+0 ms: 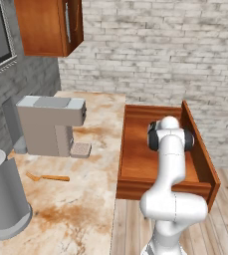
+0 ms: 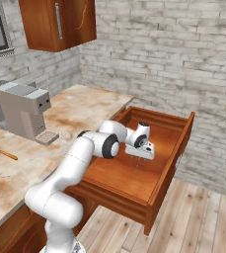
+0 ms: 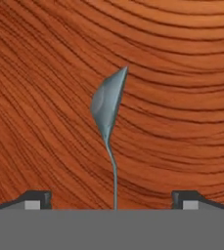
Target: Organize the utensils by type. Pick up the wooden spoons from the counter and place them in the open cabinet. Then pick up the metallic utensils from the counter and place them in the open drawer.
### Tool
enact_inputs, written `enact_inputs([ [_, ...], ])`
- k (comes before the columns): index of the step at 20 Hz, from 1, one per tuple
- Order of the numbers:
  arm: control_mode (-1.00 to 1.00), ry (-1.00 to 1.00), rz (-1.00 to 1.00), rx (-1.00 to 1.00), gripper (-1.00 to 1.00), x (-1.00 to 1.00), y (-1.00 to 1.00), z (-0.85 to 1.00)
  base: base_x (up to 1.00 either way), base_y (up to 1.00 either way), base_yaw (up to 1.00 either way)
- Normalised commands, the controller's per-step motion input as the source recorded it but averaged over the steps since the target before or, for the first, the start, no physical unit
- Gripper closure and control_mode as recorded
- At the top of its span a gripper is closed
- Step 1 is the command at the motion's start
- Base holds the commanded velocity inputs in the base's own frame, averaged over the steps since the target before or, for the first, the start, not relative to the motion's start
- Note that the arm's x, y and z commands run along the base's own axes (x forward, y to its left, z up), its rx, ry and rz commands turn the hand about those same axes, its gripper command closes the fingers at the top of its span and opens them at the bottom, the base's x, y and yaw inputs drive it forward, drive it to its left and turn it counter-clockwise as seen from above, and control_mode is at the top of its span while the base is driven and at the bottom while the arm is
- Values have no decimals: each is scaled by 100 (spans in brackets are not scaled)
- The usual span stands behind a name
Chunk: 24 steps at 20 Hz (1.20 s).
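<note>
Now spread wide, jaws free of thin silvery metal spoon (image 3: pixel 107 105) (over wide reddish-brown wooden drawer (image 2: pixel 171 163)); may bounce out.

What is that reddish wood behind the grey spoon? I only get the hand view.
Observer: It is the bottom of the open drawer, pulled out from under the counter. The gripper hangs over it, jaws wide.
Operator: Is anything left to tidy?
Observer: Yes, one wooden fork lies on the counter.
Operator: What is near it?
Observer: A grey coffee machine stands just behind it.
</note>
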Motion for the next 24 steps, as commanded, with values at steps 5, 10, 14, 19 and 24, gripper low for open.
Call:
enact_inputs([
  [5, -100, 0, 0, 1, -100, 0, 0, 96, 0, 0, 0],
  [10, -100, 0, 0, 0, -100, -24, 18, 100, 0, 0, 0],
  [14, -100, 0, 0, 0, -100, -38, 29, 100, 0, 0, 0],
  [19, -100, -6, 0, 0, -100, -55, 44, 100, 0, 0, 0],
  [24, -100, -11, 0, 0, -100, -60, 43, 100, 0, 0, 0],
])
